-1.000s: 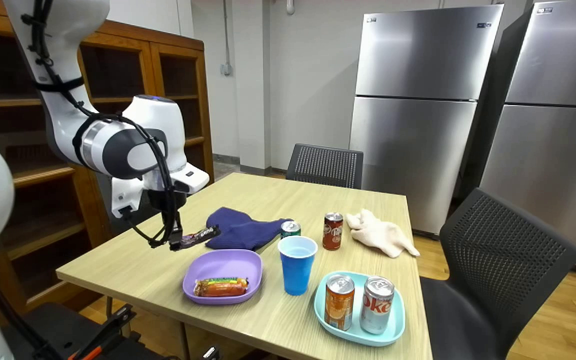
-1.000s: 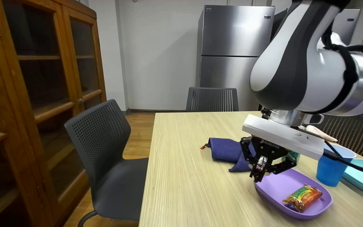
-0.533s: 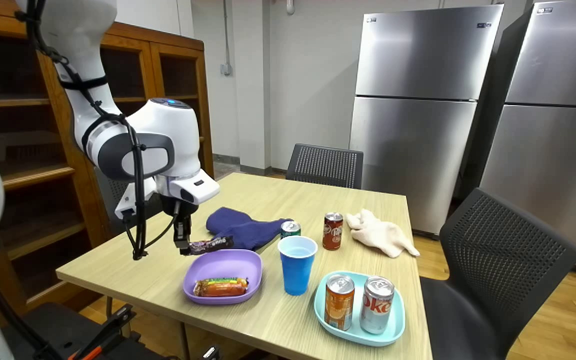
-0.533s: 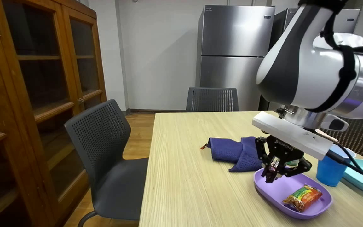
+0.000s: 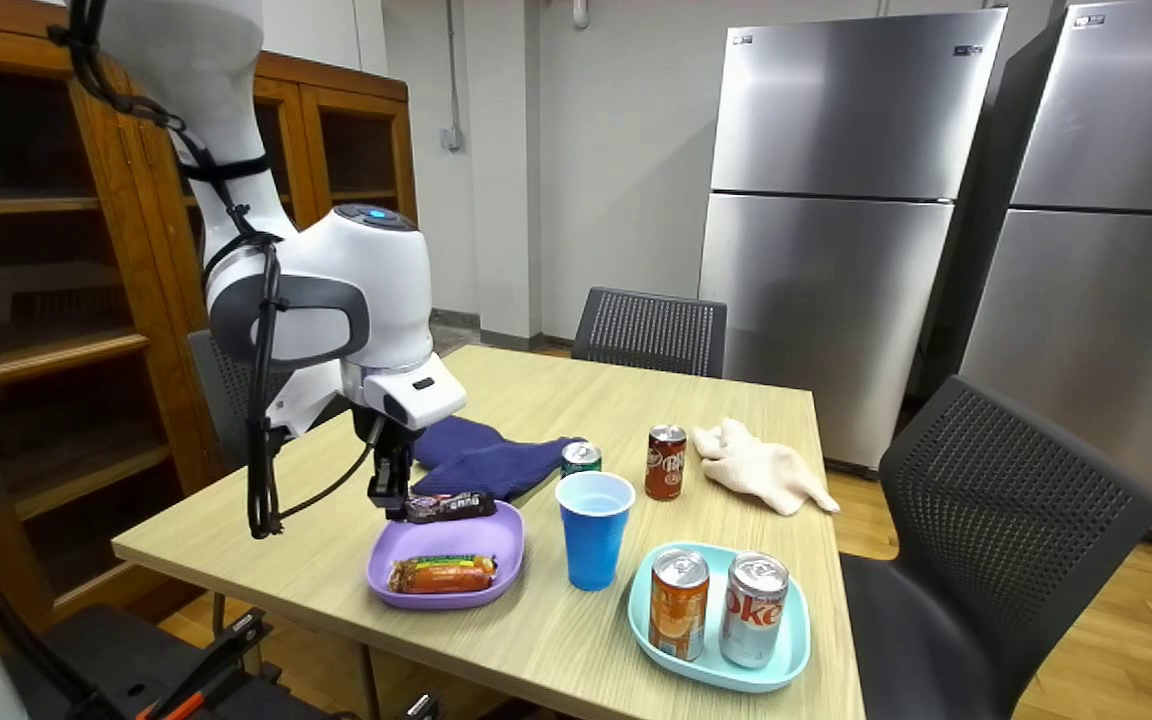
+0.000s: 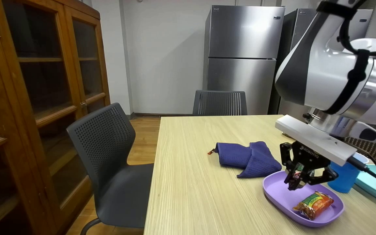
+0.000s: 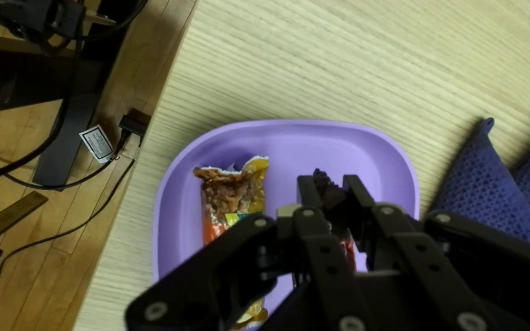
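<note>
Beige table [image 6: 188,195] among chairs [image 6: 104,140], cabinet [image 6: 55,115], refrigerators [image 5: 841,250].

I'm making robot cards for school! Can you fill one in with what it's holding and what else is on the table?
Gripper: shut on a dark-wrapped snack bar
Where the snack bar is: over the purple plate; touching it or not, can't tell
On the purple plate: orange-wrapped snack packet
Beside that plate: blue plastic cup, navy cloth
On the aqua plate: orange soda can, Diet Coke can
Elsewhere on the table: Dr Pepper can, green can, cream cloth
Around: dark chairs, steel refrigerators, wooden cabinet
</note>
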`<move>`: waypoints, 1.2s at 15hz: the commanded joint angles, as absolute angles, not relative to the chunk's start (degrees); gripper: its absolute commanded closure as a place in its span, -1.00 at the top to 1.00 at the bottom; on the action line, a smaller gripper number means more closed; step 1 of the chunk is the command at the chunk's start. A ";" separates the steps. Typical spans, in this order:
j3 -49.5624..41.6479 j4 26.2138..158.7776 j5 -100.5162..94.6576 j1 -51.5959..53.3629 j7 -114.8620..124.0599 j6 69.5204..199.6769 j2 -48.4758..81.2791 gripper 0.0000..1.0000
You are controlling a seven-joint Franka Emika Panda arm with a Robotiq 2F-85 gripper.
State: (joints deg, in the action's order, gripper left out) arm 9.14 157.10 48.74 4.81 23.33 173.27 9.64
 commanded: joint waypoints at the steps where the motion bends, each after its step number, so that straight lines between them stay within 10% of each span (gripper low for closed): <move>1: 10.05 155.78 52.48 2.39 19.59 173.70 11.16 -0.90; 14: 10.95 151.29 53.74 -0.56 14.26 174.06 18.36 -0.88; 15: 11.26 151.21 53.86 -0.57 13.80 173.94 18.41 -0.12; 18: 12.42 151.73 54.06 -0.38 12.70 173.92 17.44 0.13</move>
State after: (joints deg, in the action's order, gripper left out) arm 9.95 151.85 52.16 0.93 15.88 173.39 18.25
